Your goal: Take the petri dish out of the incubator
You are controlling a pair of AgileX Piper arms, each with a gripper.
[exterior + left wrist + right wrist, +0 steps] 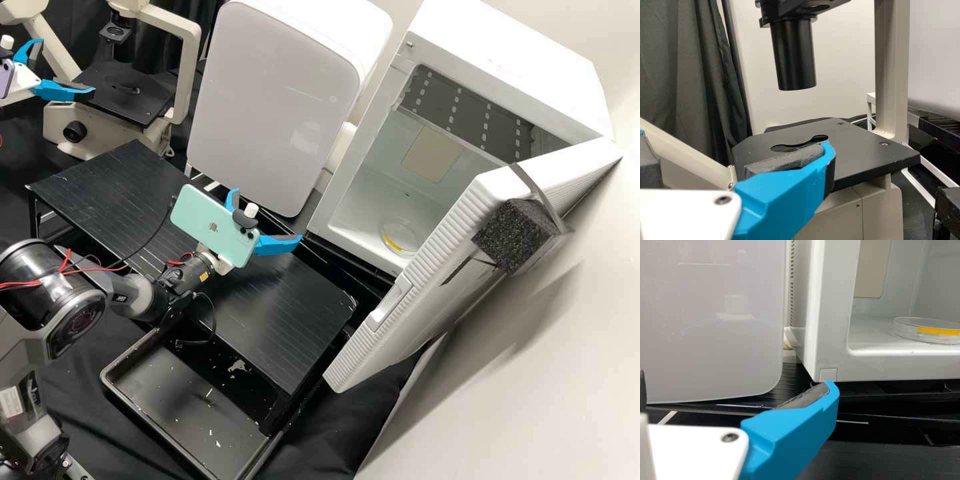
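Note:
In the high view my right gripper stands open over the black platform, before the white incubator. Inside the incubator, on its floor close to the opening, lies a clear round petri dish with a yellow strip. My left gripper, also open, is at the upper left beside the microscope. The right wrist view has the right gripper with nothing between its fingers, apart from the petri dish in the incubator. In the left wrist view the left gripper is at the microscope stage.
The incubator's door stands wide open, with a black foam block strapped on it. A pale rounded appliance is left of the incubator. The microscope stage is at the upper left, and a black tray lies below the platform.

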